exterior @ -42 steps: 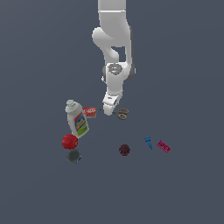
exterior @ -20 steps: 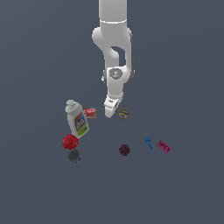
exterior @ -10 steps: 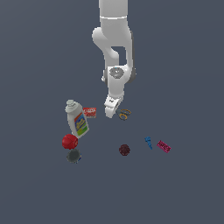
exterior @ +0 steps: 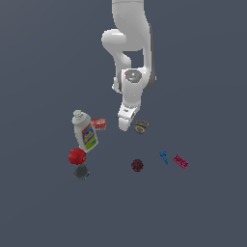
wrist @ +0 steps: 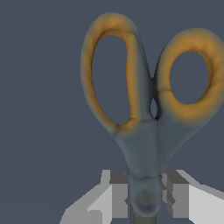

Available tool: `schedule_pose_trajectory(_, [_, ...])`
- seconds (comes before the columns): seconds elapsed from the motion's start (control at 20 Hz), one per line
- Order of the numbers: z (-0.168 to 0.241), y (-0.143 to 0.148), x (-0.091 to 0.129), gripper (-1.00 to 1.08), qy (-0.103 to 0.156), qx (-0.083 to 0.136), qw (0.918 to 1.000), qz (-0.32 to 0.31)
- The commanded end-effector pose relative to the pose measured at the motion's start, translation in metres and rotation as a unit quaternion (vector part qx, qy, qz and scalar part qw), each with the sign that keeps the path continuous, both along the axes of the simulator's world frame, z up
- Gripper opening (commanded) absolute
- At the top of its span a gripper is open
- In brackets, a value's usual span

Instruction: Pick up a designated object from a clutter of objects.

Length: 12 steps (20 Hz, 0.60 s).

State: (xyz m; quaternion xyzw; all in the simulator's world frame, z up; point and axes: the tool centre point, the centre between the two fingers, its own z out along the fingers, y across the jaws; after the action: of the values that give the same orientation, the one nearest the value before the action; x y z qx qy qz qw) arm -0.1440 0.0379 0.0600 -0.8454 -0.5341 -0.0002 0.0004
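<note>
Scissors (wrist: 146, 131) fill the wrist view: two orange-yellow loop handles joined to a grey neck, pivot end sitting between the two pale grey fingers (wrist: 111, 197) of the gripper (wrist: 144, 199). Fingers sit close on either side of the pivot and look to be touching it; blades are out of sight below the frame edge. In the exterior view the scissors (exterior: 141, 126) are held above the dark floor near centre, handles showing just at 3 o'clock of the gripper (exterior: 124, 124), which has its tip raised above the floor. Grip appears closed on the scissors, though the contact is too small to confirm from outside. Red box (exterior: 99, 123) sits at 9 o'clock of the gripper, touching or just beside the white bottle (exterior: 85, 131). Red ball (exterior: 76, 156) and grey disc (exterior: 81, 171) lie at 6 o'clock of the bottle. Dark red berry (exterior: 137, 165), blue piece (exterior: 163, 156) and pink bar (exterior: 180, 161) lie well apart toward 5 o'clock.
</note>
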Motion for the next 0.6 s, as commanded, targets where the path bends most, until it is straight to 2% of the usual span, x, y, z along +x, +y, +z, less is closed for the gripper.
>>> schedule_pose_trajectory(0.0, [0.015, 0.006, 0.013, -1.00, 0.000, 0.000, 1.0000, 0.000])
schedule_pose_trajectory(0.55, [0.090, 0.035, 0.078, -1.00, 0.000, 0.001, 1.0000, -0.001])
